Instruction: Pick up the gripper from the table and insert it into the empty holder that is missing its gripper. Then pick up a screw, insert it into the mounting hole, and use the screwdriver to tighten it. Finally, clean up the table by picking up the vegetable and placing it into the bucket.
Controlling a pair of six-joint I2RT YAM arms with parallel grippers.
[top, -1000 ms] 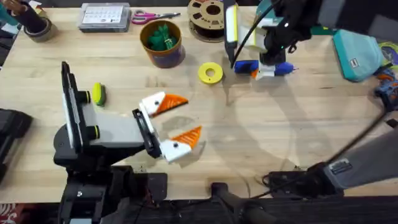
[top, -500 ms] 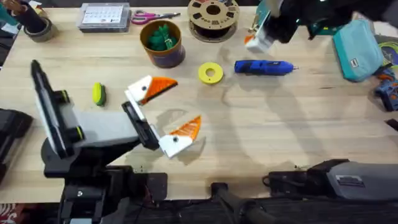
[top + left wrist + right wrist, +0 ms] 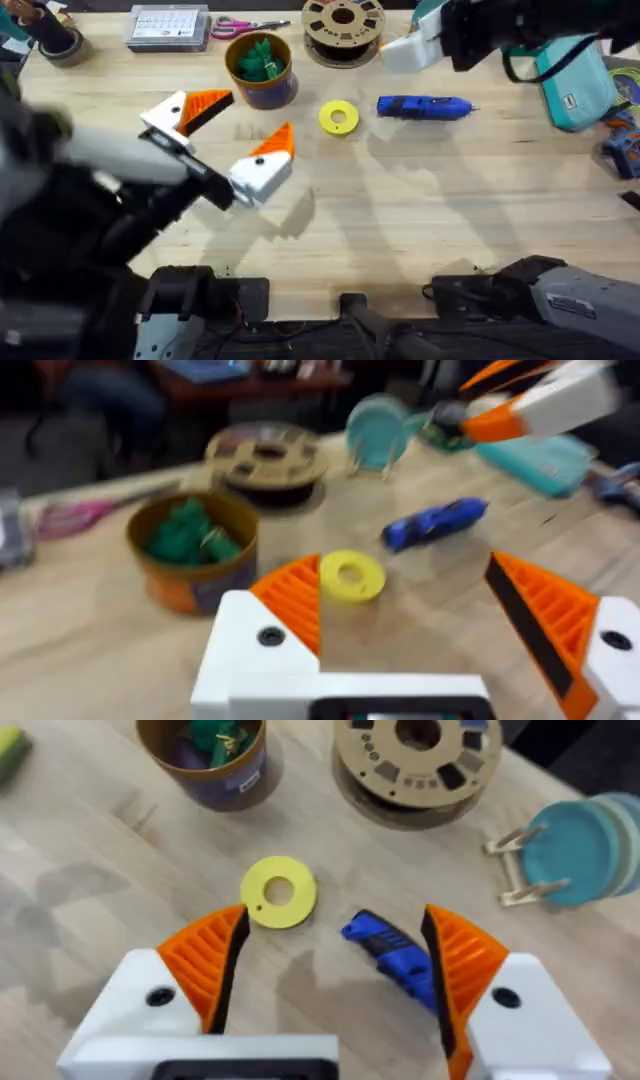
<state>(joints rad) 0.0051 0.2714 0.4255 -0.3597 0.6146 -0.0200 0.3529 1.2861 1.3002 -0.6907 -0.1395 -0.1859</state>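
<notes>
The blue screwdriver [image 3: 425, 107] lies flat on the table [image 3: 420, 210], also seen in my wrist views [image 3: 435, 522] [image 3: 390, 955]. My right gripper [image 3: 402, 50] [image 3: 335, 915] hovers open above and behind it, holding nothing. My left gripper [image 3: 243, 124] [image 3: 403, 575] is raised over the table's left half and open, and both its white holders [image 3: 255, 650] carry an orange finger; I cannot tell which one is the task's gripper. The green vegetable [image 3: 262, 60] [image 3: 185, 530] lies on the table, left of the bucket [image 3: 268, 93] [image 3: 190, 585] [image 3: 215, 775]. No loose screw can be made out.
A yellow ring [image 3: 338, 117] lies between bucket and screwdriver. Along the back edge are a brown spool [image 3: 343, 25], pink scissors [image 3: 240, 27], a grey box [image 3: 167, 25] and a tape roll [image 3: 58, 42]. A teal bag [image 3: 575, 85] is at the right.
My right gripper let go of the screwdriver and lifted toward the back. My left arm rose off the table and swung up and to the left, carrying its gripper toward the bucket.
</notes>
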